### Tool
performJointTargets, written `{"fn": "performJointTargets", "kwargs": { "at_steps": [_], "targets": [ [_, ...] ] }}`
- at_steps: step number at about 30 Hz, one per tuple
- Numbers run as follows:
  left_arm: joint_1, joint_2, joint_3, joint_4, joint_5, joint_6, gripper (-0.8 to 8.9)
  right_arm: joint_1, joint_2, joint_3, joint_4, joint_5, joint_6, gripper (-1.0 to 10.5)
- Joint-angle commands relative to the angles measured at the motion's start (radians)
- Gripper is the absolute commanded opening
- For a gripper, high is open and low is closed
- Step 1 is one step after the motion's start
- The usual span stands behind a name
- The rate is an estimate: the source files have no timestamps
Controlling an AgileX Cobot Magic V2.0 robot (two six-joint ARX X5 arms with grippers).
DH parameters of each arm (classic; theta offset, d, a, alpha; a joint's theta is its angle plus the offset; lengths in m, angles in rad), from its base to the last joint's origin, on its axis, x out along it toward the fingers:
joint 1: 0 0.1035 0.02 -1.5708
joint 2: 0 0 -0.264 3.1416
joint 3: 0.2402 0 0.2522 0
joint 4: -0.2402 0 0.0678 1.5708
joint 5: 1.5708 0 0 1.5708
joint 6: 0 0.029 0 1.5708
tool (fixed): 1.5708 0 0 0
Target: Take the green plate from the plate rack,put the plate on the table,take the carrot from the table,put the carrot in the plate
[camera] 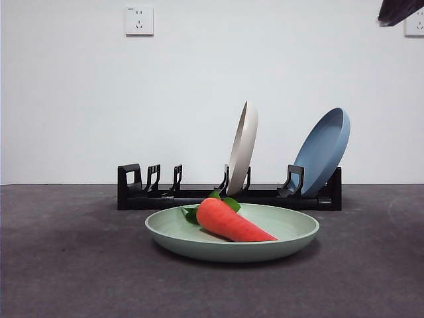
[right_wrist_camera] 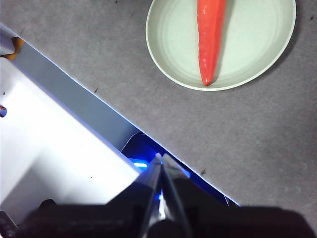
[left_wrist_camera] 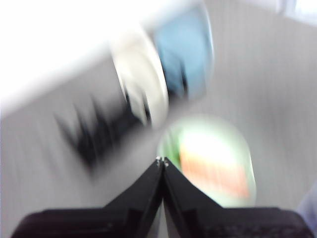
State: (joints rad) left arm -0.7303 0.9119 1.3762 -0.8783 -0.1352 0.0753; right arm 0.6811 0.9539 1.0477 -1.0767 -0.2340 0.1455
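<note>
We see green plate (camera: 291,232), pale mint, flat on table (camera: 66,265) in front of plate rack (camera: 142,192). Carrot (camera: 232,223) lies inside plate, orange-red, leaves toward rack. Rack holds cream plate (camera: 244,146) and blue plate (camera: 324,149), both on edge, leaning. Table dark grey, matte; white wall with socket (camera: 139,20) behind. Table bare on both sides of green plate. Left gripper (left_wrist_camera: 162,161) aloft, tips pressed together, view blurred. Right gripper (right_wrist_camera: 161,157) closed, empty, well apart from plate.
</note>
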Motion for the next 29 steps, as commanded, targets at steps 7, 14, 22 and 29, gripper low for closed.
{"fn": "performJointTargets", "kwargs": {
  "at_steps": [7, 14, 22, 29],
  "targets": [
    [0.451, -0.343, -0.499, 0.655, 0.24, 0.109, -0.01, 0.001, -0.006, -0.008, 0.003, 0.001, -0.005, 0.0],
    [0.628, -0.606, -0.918, 0.77, 0.24, 0.108, -0.01, 0.001, -0.006, -0.008, 0.003, 0.001, -0.005, 0.0],
    [0.709, -0.824, -1.231, 0.78, 0.242, 0.05, -0.01, 0.001, -0.008, -0.008, 0.003, 0.001, -0.005, 0.0],
    [0.719, -0.895, -1.344, 0.764, 0.243, 0.014, -0.01, 0.001, -0.008, -0.008, 0.003, 0.001, -0.005, 0.0]
  ]
}}
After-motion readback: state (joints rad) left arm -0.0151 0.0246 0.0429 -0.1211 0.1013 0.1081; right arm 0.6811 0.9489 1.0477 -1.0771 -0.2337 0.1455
